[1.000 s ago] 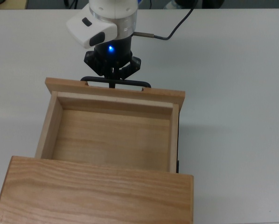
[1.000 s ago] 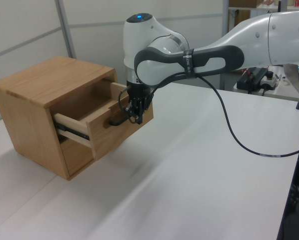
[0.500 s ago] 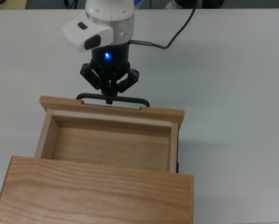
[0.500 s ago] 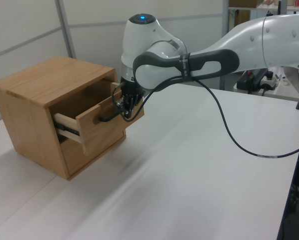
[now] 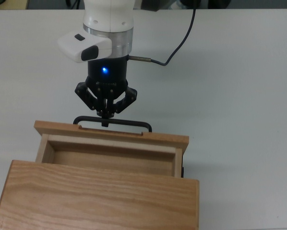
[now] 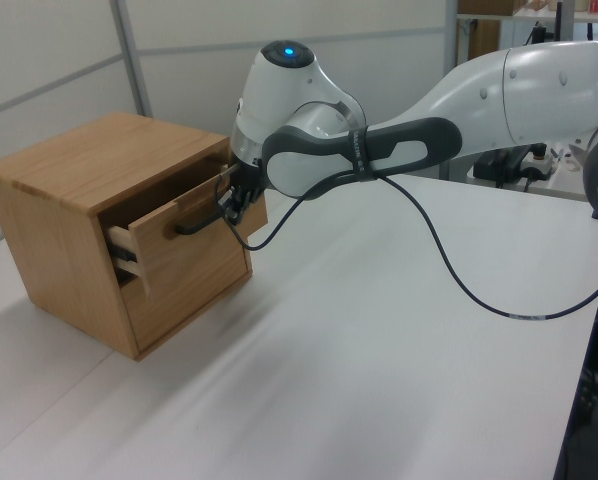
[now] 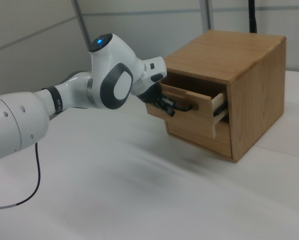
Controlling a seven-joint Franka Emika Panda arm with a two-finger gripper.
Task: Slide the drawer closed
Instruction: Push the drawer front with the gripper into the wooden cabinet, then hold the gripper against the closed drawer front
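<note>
In the top view the cabinet top (image 5: 95,196) fills the near edge, and just past it only a narrow strip of the drawer (image 5: 110,154) interior shows, where a second ago a deep open box was exposed; half a second ago it was already shallower. The drawer has therefore travelled part of the way into the cabinet (image 6: 69,215), and the left view agrees: its front panel still stands well out from the cabinet face, with a short length of black slide rail showing at the side. Just beyond the front panel sits the black bar handle (image 5: 113,121), and the gripper (image 5: 105,115) is at the handle's left-of-centre part in the top view, its fingers shut together at the bar (not pinched on it, as far as I can judge). Behind it the white arm (image 6: 419,120) reaches back across the white table (image 5: 239,81), its cable (image 5: 177,43) trailing off toward the top view's far edge. I judge the closing under way, with a good push left before the panel seats flush.
</note>
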